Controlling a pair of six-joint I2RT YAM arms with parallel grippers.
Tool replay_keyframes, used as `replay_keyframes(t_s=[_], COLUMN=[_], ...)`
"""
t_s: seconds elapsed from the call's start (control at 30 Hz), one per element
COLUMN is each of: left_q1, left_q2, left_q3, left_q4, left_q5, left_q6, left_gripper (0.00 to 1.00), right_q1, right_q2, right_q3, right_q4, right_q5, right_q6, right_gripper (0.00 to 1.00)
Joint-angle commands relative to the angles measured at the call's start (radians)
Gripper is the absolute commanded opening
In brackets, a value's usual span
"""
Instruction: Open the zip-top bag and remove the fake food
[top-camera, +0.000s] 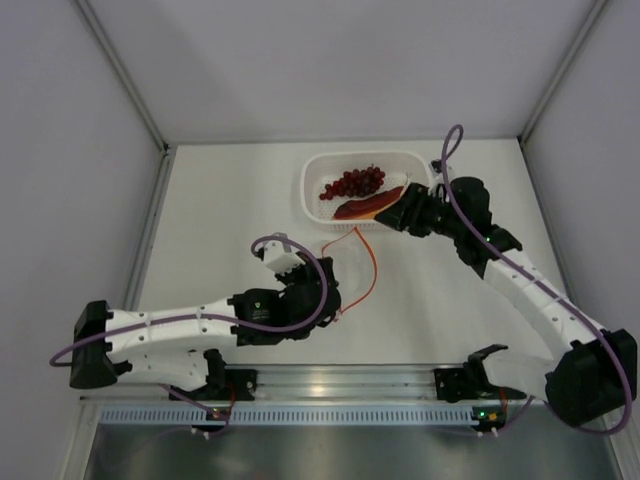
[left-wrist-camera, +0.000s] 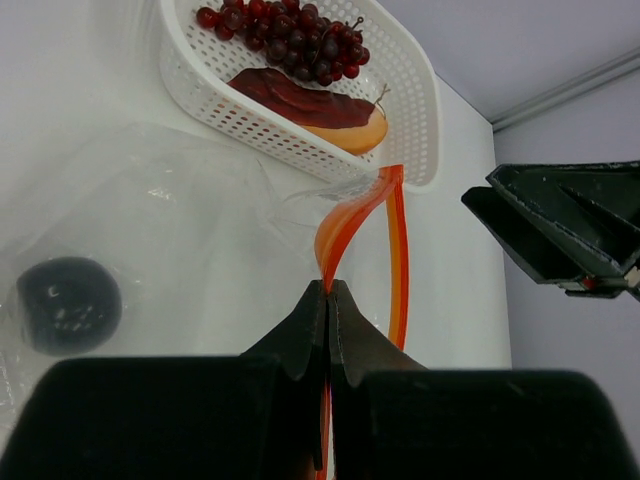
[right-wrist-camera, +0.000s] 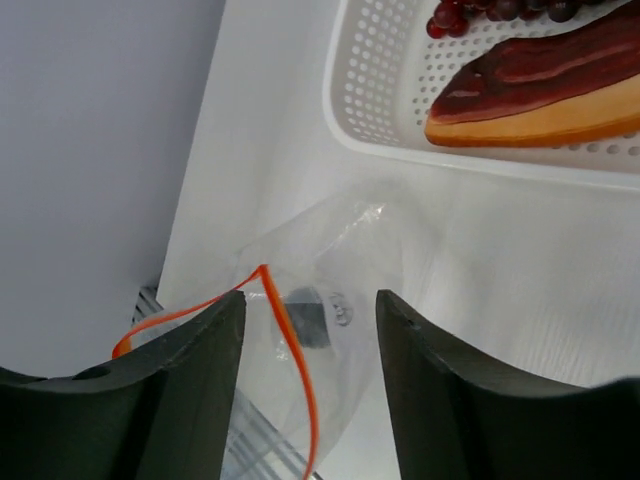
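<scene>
- White tabletop, with grey walls on three sides.
- A clear, crinkly zip-top bag lies just before the white perforated basket, its orange-red zip strip running lengthwise toward it.
- The left gripper is clamped tight on the strip; the right gripper is spread wide and empty.

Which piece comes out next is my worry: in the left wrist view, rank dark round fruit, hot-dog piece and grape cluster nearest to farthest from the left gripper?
1. dark round fruit: lower left, inside the zip-top bag, beside the left gripper, whose jaws pinch the orange zip strip.
2. hot-dog piece: near side of the white basket.
3. grape cluster: basket's far side.
</scene>
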Motion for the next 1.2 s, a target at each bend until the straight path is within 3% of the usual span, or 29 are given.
replay_keyframes(t_s=[0.0, 0.2, 0.53, 0.73, 1.0, 1.17], left_q1=[0.002, 0.002, 0.0, 0.0, -0.005, -0.005], left_q2=[0.025, 0.069, 0.104, 0.108, 0.075, 0.046], left_q3=[0.056, 0.088, 0.112, 0.128, 0.097, 0.06], left_q4=[0.021, 0.024, 0.022, 0.022, 0.022, 0.022], left_q5=[-0.026, -0.032, -0.025, -0.011, -0.003, -0.014], left_q6=[-0.024, -0.05, -0.104, -0.129, -0.179, -0.21], left_gripper=[0.0, 0.0, 0.0, 0.0, 0.0, 0.0], right_q1=[0.094, 0.249, 0.404, 0.494, 0.562, 0.603], right_q2=[-0.088, -0.182, -0.16, -0.042, 0.171, 0.217], right_q3=[-0.031, -0.066, -0.146, -0.106, -0.028, -0.066], right_q4=[0.005, -0.017, 0.022, 0.065, 0.107, 0.25], right_q5=[0.096, 0.186, 0.382, 0.485, 0.476, 0.511], right_q6=[0.011, 0.034, 0.15, 0.176, 0.162, 0.193], right_gripper=[0.53, 0.45, 0.34, 0.34, 0.33, 0.32])
